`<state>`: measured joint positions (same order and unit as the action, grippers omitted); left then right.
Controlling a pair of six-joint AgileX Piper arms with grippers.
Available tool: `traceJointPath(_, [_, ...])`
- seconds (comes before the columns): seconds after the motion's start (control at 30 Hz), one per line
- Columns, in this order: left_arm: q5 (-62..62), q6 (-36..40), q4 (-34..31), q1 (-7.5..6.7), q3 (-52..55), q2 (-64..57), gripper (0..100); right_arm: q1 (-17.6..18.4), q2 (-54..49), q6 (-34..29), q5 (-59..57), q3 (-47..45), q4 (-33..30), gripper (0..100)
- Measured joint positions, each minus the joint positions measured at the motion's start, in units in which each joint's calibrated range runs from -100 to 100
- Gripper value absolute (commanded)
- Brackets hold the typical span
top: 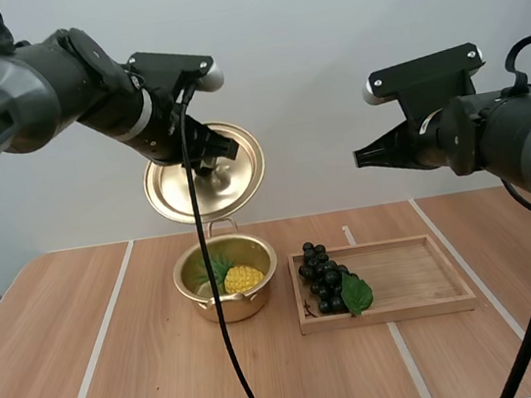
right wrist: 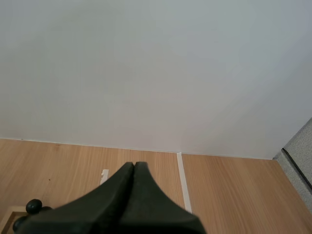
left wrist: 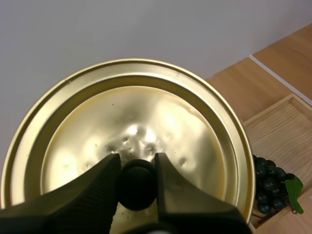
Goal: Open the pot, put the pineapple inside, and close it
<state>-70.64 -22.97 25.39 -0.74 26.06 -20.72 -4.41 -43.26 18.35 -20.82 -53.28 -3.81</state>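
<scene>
- Left gripper (top: 211,152) — fingers clamped on the black knob (left wrist: 137,187) of the lid (top: 243,177), which it holds tilted in the air.
- Directly below it the pot (top: 231,308) stands open on the table (top: 122,377) — the pineapple (top: 243,278) lies inside.
- Right gripper (top: 364,157): fingers pressed together on nothing, raised, well apart from the lid.
- Below it, slightly toward the left gripper, grapes (top: 324,278) lie in the tray (top: 415,277).

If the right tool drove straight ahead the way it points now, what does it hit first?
Probably nothing close: the shut right tool points over the wooden table toward the pale wall. The round golden lid in the left tool seems off that line, though depth is unclear.
</scene>
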Motion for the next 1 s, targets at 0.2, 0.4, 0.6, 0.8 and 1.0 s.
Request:
traceJointPath(0.2, [-1.11,-0.19,0.00,0.00,1.60,4.63,0,0.00,0.00,0.00,0.00,-0.57,0.00,0])
traceJointPath(0.4, [-2.25,-0.30,0.00,0.00,2.42,8.07,0,0.00,0.00,0.00,0.00,-0.57,0.00,0])
traceJointPath(0.6, [-0.16,-0.30,-0.10,0.00,4.68,10.48,0,0.00,0.00,0.00,0.00,-0.57,0.00,0])
traceJointPath(0.8, [1.03,-0.30,-0.47,0.00,5.44,13.31,0,0.00,0.00,0.00,0.00,-0.57,0.00,0])
traceJointPath(1.0, [1.82,-0.88,-0.46,0.00,5.58,15.74,0,0.00,0.00,0.00,0.00,-0.57,0.00,0])
